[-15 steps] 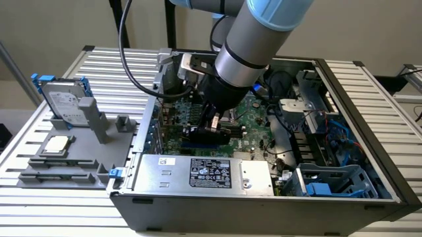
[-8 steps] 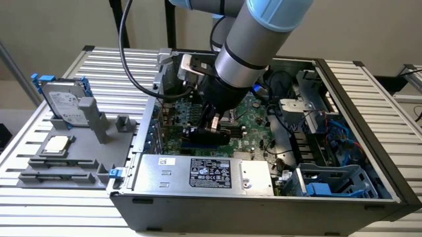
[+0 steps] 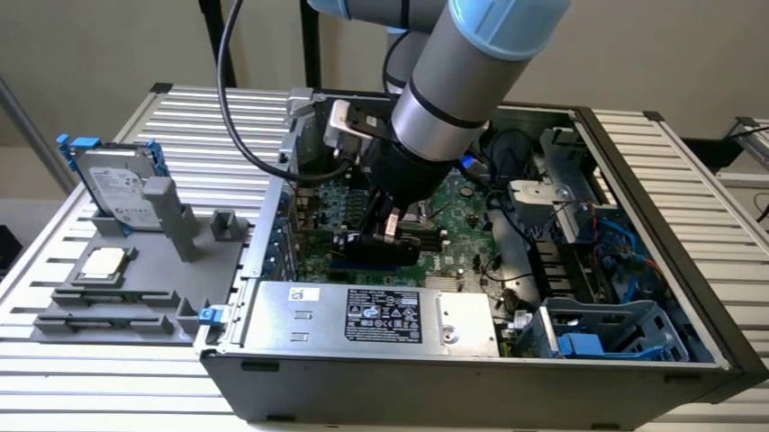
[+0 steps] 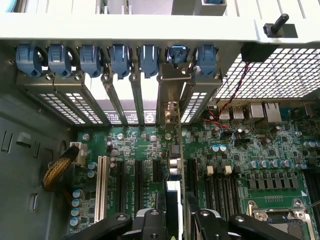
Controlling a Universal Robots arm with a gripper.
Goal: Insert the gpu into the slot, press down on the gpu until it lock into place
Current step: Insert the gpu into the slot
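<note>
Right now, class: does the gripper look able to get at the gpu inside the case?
Probably yes. The gripper sits directly over the gpu, which stands edge-on on the motherboard. The case is open on the side the arm enters from, and nothing lies between gripper and card.

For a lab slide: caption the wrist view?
Gripper grips the gpu, standing on edge among the expansion slots of the motherboard.

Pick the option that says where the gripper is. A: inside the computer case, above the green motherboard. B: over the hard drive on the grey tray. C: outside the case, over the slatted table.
A: the gripper is down inside the computer case, over the motherboard, closed on the gpu.
</note>
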